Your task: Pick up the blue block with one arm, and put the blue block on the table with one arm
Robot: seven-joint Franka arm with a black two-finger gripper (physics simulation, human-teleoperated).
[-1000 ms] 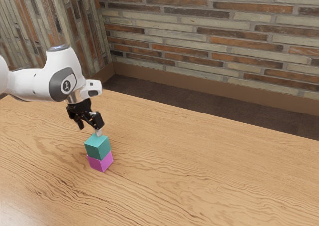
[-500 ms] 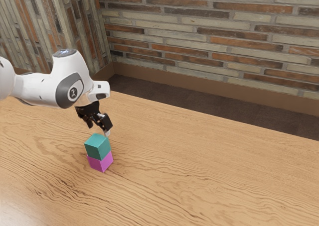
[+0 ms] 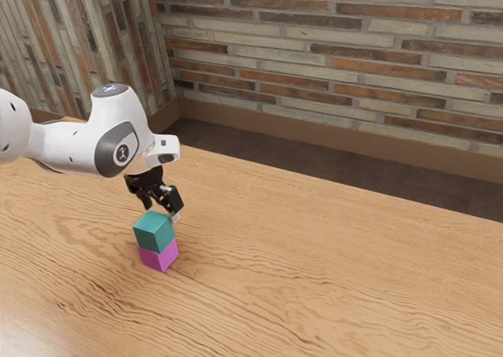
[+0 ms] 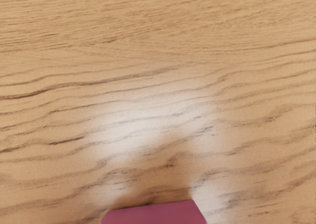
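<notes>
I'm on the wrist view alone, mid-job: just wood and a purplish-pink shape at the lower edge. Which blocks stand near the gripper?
Observer: The exterior view has a teal block stacked on a magenta block, which rests on the table.

Operator: And where's the gripper against that stack?

Observer: The gripper is close by the teal block's top, at the side away from the exterior camera. I can't tell whether it touches.
</notes>
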